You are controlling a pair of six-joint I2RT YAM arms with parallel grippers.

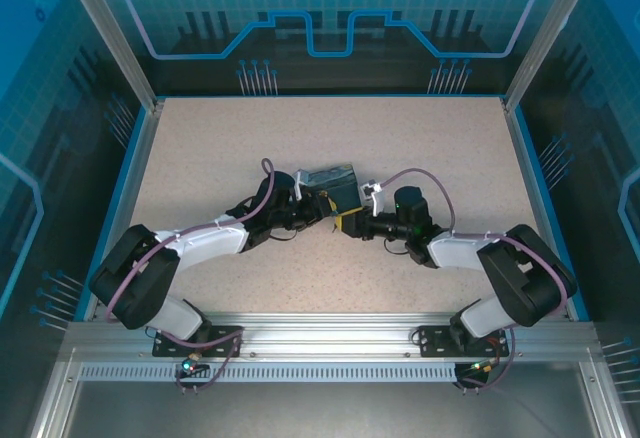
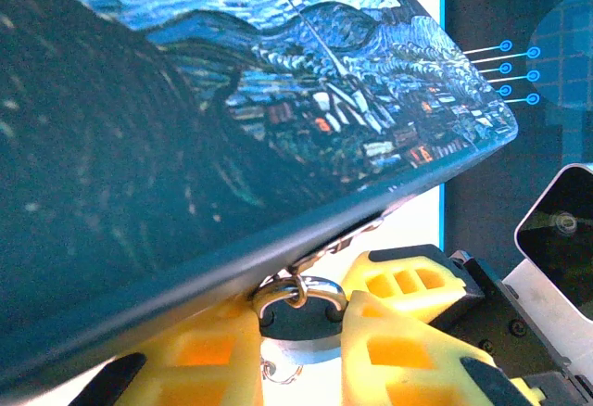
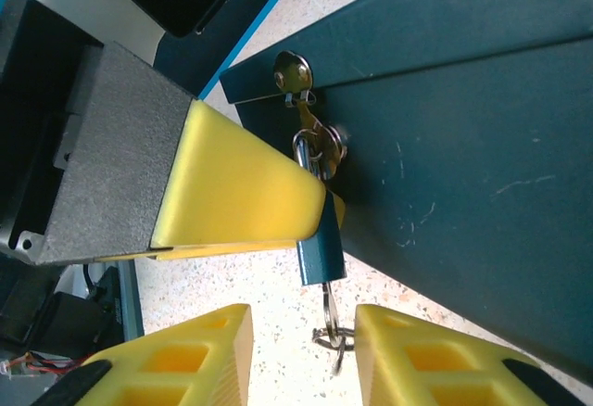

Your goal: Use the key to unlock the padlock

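Left pincer pinches padlock. Key projects from its base, long axis running straight into the spread right pincer.

Tiny blue padlock, silvery shackle hooked to the tin, body hanging down, thin key at its base

- Tabletop: beige speckled surface, blue border at the left, far and right edges.
- Dark-blue painted tin: just beyond the left end effector and right end effector; contact with the tabletop cannot be told.
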